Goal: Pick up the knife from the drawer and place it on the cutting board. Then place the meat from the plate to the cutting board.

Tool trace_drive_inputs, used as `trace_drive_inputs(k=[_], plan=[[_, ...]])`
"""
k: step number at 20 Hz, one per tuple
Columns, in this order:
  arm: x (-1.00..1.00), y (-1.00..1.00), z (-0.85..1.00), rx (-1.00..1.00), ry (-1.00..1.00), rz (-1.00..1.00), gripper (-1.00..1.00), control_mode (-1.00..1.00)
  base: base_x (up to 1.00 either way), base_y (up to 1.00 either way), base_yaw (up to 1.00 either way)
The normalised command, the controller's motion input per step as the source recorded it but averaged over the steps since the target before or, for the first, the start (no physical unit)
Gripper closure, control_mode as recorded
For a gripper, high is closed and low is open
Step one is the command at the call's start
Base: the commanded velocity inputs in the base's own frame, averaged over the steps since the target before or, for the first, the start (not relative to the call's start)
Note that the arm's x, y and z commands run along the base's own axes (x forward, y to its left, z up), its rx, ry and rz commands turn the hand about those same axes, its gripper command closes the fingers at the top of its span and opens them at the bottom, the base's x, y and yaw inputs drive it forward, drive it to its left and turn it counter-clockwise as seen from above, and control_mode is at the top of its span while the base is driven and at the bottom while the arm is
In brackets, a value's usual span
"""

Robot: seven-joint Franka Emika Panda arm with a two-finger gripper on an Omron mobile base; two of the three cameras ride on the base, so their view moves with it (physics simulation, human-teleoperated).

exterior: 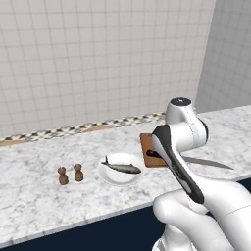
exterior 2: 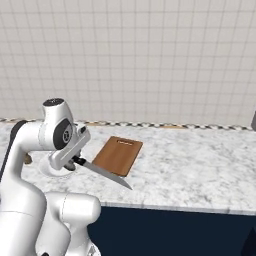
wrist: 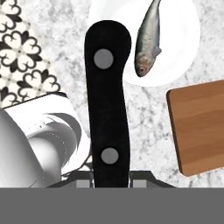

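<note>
Above the grey-veined marble counter (exterior 2: 200,165) my gripper (exterior 2: 76,161) was clamped on the black handle of the slim silver-bladed kitchen knife (exterior 2: 105,174); the blade slanted out over the counter's front edge, near the flat reddish-brown wooden cutting board (exterior 2: 118,155), without touching it; beside the board sat the round white shallow plate (exterior: 109,175); on it lay the slender grey-silver fish (exterior: 122,167); further along the counter two small brown shakers (exterior: 70,174) stood side by side; under the counter's edge ran a navy-blue cabinet front (exterior 2: 175,232).
</note>
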Motion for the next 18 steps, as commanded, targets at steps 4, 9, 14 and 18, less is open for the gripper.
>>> trace_drive_inputs(k=[4,9,14,18], plan=[[0.00,0.00,0.00,0.00,0.00,0.00,1.00,1.00,0.43,0.05,0.00],[0.00,0.00,0.00,0.00,0.00,0.00,1.00,-1.00,0.00,0.02,0.00],[0.73,-0.03,0.00,0.00,0.00,0.13,1.00,-1.00,0.00,0.00,0.00],[0.98,-0.56,0.00,0.00,0.00,0.30,1.00,-1.00,0.00,0.00,0.00]])
